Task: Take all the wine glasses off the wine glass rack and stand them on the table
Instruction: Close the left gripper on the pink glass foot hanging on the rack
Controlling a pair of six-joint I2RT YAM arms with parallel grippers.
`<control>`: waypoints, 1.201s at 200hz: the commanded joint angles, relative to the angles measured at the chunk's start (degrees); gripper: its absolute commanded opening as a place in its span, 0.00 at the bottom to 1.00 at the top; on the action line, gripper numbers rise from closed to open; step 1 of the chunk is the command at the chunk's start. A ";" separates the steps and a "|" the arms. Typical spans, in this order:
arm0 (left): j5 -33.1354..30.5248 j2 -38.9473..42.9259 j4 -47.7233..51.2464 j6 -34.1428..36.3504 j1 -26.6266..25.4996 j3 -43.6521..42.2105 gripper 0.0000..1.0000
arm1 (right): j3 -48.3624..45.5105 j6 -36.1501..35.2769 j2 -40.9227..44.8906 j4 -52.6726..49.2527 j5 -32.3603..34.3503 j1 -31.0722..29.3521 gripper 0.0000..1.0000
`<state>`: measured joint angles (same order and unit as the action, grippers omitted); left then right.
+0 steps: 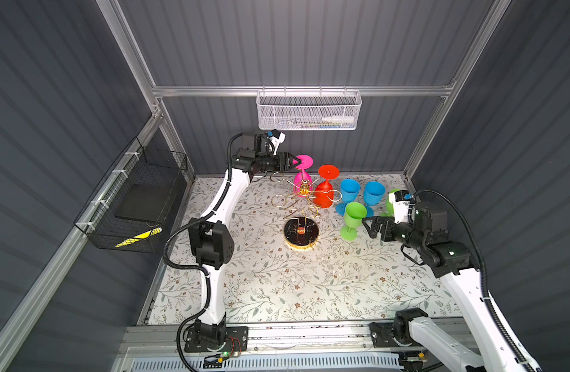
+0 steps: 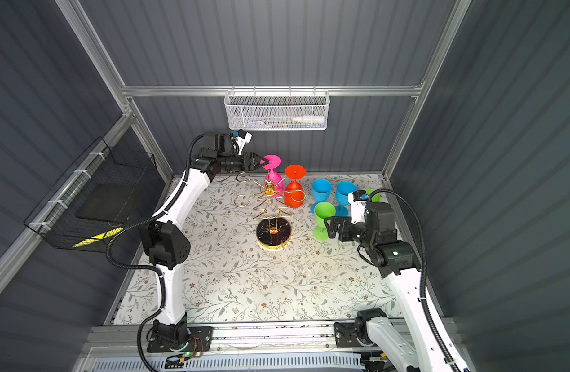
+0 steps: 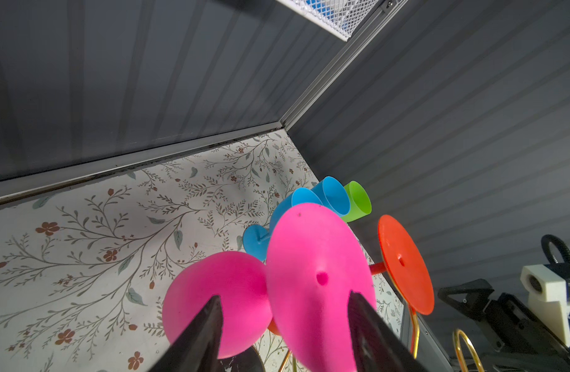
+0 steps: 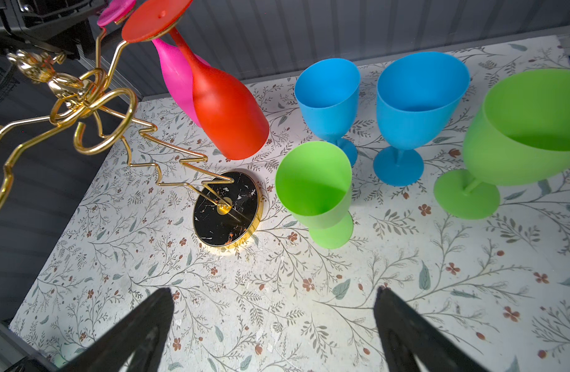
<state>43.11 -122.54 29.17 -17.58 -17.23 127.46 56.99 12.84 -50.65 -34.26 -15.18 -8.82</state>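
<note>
The wine glass rack (image 1: pixel 301 232) (image 2: pixel 274 233) (image 4: pixel 227 212) stands mid-table, gold wire on a round black base. Two glasses hang upside down from its far arms. One is a pink wine glass (image 1: pixel 304 161) (image 2: pixel 272 161) (image 3: pixel 319 257) (image 4: pixel 174 74), the other a red one (image 1: pixel 323 196) (image 2: pixel 293 193) (image 4: pixel 225 106). My left gripper (image 1: pixel 291 164) (image 2: pixel 261 161) (image 3: pixel 285 294) is open, level with the pink glass's round foot. One finger overlaps the foot's edge and the other stands apart in front of the bowl. My right gripper (image 1: pixel 367 227) (image 2: pixel 329 227) (image 4: pixel 274 291) hovers open and empty above the table, right of the rack.
Two blue glasses (image 1: pixel 349 193) (image 4: pixel 328 100) and two green glasses (image 1: pixel 352 219) (image 4: pixel 312 190) stand upright right of the rack, the nearer green one just beside my right gripper. A white mesh basket (image 1: pixel 309 111) hangs on the back wall. A black wire basket (image 1: pixel 138 199) hangs on the left.
</note>
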 commanded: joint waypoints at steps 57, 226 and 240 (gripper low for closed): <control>-1.36 -0.36 1.96 1.33 -0.59 2.03 0.43 | -0.53 -0.71 0.11 0.62 -0.59 0.12 0.99; 4.87 1.88 -6.26 -9.11 -0.43 -0.11 0.04 | -1.45 -0.97 1.43 0.25 -0.11 0.12 0.99; 5.68 2.51 -8.27 -10.83 -0.26 -1.08 0.00 | -1.36 -0.89 1.57 0.23 -0.11 0.11 0.99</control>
<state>47.51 -122.21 23.46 -25.41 -17.69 128.25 56.23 12.60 -49.95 -34.04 -15.14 -8.82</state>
